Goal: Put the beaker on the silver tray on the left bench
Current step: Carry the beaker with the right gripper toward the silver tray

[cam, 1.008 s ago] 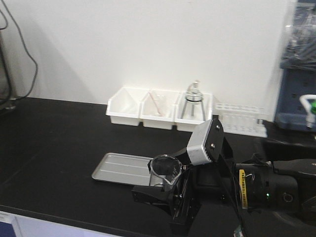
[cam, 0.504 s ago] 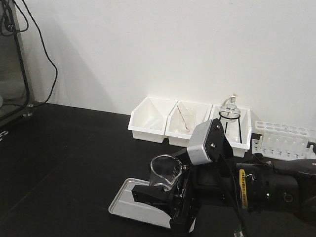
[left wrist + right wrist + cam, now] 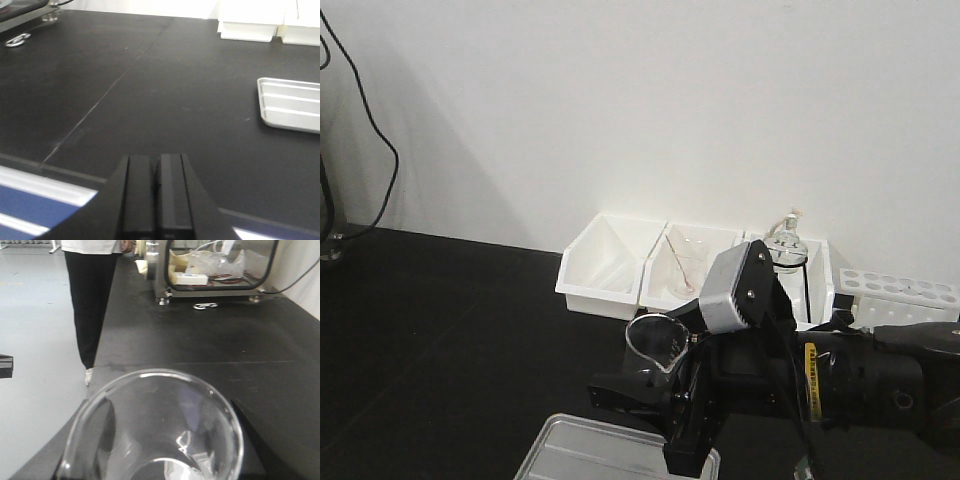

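Front view: the matte black desk [image 3: 440,330] fills the lower half of the frame, against a white wall. Three white bins [image 3: 610,265] stand in a row at centre right along the wall; the rightmost one holds a round-bottom flask [image 3: 786,243] on a tripod. The silver tray [image 3: 582,452] lies flat at the bottom centre, cut off by the frame's lower edge. The right pincer [image 3: 650,382], at lower centre, is clamped on the beaker [image 3: 658,343], which is held roughly upright with its open mouth up, above the tray in the frame and not touching it (from the right wrist view, only the rim and the clear wall show). Left wrist view: the left pincer [image 3: 156,192], at bottom centre, has its fingers pressed together on nothing, over the desk's near edge.
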Robot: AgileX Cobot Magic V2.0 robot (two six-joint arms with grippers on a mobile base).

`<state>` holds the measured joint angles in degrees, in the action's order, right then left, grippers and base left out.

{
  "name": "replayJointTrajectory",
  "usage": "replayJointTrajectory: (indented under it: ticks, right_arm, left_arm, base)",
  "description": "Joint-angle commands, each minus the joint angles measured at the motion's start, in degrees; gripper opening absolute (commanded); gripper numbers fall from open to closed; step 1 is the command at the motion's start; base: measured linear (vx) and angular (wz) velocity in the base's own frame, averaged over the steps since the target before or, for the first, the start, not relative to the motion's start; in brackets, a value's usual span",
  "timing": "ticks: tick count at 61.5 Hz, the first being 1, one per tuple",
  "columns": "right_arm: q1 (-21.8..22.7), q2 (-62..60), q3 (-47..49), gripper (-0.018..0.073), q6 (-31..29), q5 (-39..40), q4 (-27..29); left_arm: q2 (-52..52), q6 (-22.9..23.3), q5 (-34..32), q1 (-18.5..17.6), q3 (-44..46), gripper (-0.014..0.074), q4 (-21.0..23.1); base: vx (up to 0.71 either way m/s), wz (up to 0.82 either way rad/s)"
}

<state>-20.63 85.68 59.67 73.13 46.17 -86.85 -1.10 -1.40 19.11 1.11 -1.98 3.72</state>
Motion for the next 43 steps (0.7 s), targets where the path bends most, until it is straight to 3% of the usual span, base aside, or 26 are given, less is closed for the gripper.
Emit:
replayJointTrajectory:
  ticks: [1,43]
  right_arm:
    - [0.2,-1.9,1.7,-0.0011,-0.2,1.1,3.2]
    - [0.2,-1.9,1.7,-0.0011,-0.2,1.1,3.4]
  left_arm:
    - [-0.5,0.0,-4.8,-0.3,-1.0,0.0001,0.3]
    - [-0.5,0.0,-4.8,-0.3,-1.0,0.0001,0.3]
  base:
    - [0.11,-0.15]
    - [0.03,-0.07]
